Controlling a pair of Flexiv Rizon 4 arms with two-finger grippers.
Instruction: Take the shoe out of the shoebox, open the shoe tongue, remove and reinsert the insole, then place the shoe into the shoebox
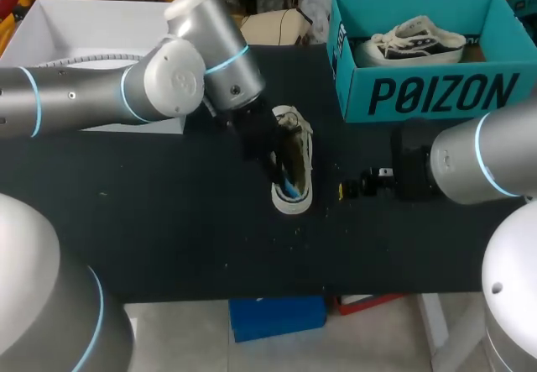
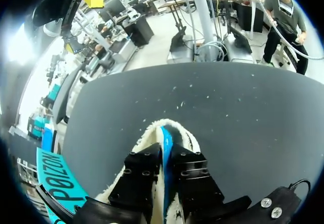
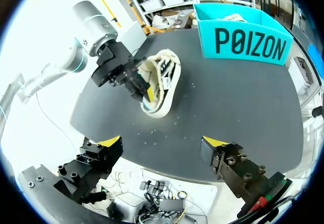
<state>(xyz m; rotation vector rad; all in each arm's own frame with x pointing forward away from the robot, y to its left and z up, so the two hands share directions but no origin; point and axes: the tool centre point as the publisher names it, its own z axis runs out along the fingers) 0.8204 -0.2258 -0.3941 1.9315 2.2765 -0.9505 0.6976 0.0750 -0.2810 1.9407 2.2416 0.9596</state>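
At the frame's centre the white shoe (image 1: 292, 206) lies on the black surface (image 1: 168, 221); the left tool (image 2: 165, 155) reaches into it, fingers together and clamped on the blue insole (image 2: 166, 140). Right of centre the right tool (image 3: 163, 141) hovers with fingers wide apart; the teal shoebox (image 1: 436, 95), upper right, holds a second shoe (image 1: 415, 43).

Black surface (image 1: 168, 229), scattered with small pale specks (image 1: 226, 263), seen from above. A white shoe (image 1: 291, 196) lay near its middle, with its long axis running from the far edge toward the near one. An open teal shoebox (image 1: 419, 95) stood at the far right corner, well apart from the shoe, and an open white box (image 1: 75, 28) stood at the far left corner.
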